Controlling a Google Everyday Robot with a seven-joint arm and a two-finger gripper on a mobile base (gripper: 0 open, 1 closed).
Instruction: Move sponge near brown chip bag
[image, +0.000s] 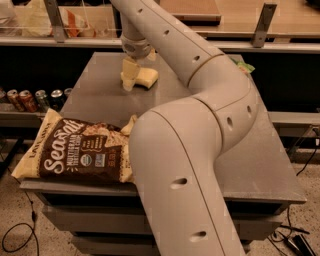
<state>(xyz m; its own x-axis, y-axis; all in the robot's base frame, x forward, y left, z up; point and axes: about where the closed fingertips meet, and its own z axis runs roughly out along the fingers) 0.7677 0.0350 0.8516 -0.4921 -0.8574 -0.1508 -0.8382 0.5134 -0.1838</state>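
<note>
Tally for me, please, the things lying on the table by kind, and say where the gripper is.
Sponge: 1
Brown chip bag: 1
Green bag, mostly behind the arm: 1
Total: 3
The gripper is down at the sponge's left end, at the table's far side.

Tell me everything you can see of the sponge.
The sponge is a small pale yellow block, soft-looking with rounded edges, lying flat on the far part of the grey table. The pincer reaches down at its left end as seen, hiding part of it. It lies apart from the brown chip bag at the near edge.
</note>
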